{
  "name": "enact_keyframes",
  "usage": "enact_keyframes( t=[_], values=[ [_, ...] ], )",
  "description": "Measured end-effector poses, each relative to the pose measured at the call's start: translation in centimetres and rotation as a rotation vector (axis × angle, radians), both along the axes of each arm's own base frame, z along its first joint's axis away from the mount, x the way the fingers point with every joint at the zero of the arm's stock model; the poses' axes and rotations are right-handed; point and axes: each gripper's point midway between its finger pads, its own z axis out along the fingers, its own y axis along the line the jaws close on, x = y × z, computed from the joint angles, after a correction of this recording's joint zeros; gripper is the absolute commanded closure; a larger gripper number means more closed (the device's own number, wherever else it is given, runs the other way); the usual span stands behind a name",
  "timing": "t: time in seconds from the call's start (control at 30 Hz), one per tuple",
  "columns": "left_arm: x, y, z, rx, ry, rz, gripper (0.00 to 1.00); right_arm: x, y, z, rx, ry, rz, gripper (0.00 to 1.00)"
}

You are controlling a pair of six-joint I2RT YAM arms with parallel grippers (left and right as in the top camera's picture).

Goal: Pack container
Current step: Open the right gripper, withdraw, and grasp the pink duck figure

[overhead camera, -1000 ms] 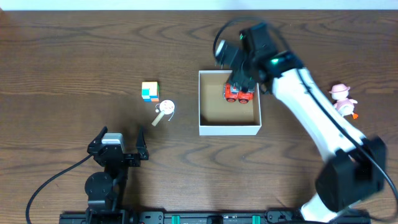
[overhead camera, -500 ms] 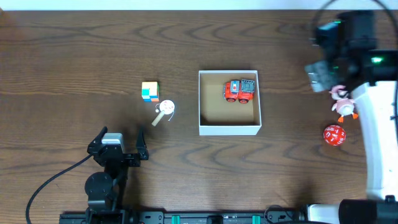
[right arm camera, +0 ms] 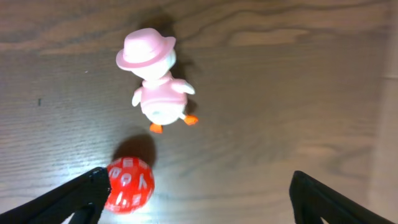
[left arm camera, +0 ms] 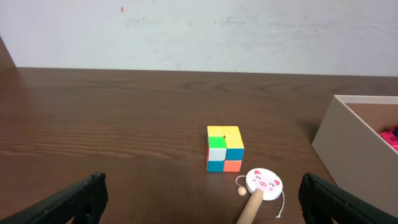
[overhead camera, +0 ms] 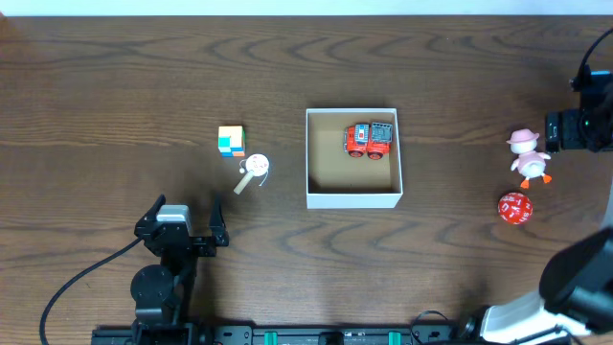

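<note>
Colour cube (left arm camera: 224, 148) on worktop (left arm camera: 112, 118); pig-faced paddle toy (left arm camera: 263, 185) just beside it, nearer camera. Container (left arm camera: 351, 152) wall at right. Fingers (left arm camera: 78, 200) spread wide, empty.

The shallow square container (overhead camera: 352, 199), white outside, brown inside, sits upright, lidless.

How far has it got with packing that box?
Done: the red toy car sits inside the container. Nothing held: right gripper open near the pink duck and red die, left gripper open. Left: those two, the puzzle cube and the pig-face rattle.
</note>
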Motion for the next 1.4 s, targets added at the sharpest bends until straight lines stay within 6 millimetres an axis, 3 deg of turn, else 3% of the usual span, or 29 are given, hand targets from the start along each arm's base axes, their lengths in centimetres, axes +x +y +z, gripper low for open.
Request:
enact_keyframes(
  t=[0.2,0.43,0.6,0.73,0.83,1.0,1.1,1.4],
  values=[
    [0.0,0.0,0.0,0.0,0.0,0.0,0.02,2.0,-0.9,-6.0,0.074,0.067,0.091,0.04],
    [0.0,0.0,0.0,0.0,0.0,0.0,0.02,3.7,0.9,-12.0,0.221,0.095,0.196,0.06],
    [0.0,0.0,0.0,0.0,0.0,0.0,0.02,4.3,2.8,-14.3,0.298,0.108,0.24,0.07],
    [0.0,0.0,0.0,0.0,0.0,0.0,0.02,4.8,3.6,-15.4,0.315,0.116,0.265,0.18],
    [0.0,0.0,0.0,0.0,0.0,0.0,0.02,4.8,3.5,-15.7,0.312,0.122,0.271,0.39],
    [0.0,0.0,0.0,0.0,0.0,0.0,0.02,4.2,2.8,-15.9,0.278,0.155,0.242,0.56],
    [0.0,0.0,0.0,0.0,0.0,0.0,0.02,3.4,2.4,-16.0,0.257,0.194,0.211,0.73],
    [0.0,0.0,0.0,0.0,0.0,0.0,0.02,3.5,3.1,-15.0,0.212,0.218,0.215,0.99]
  ],
)
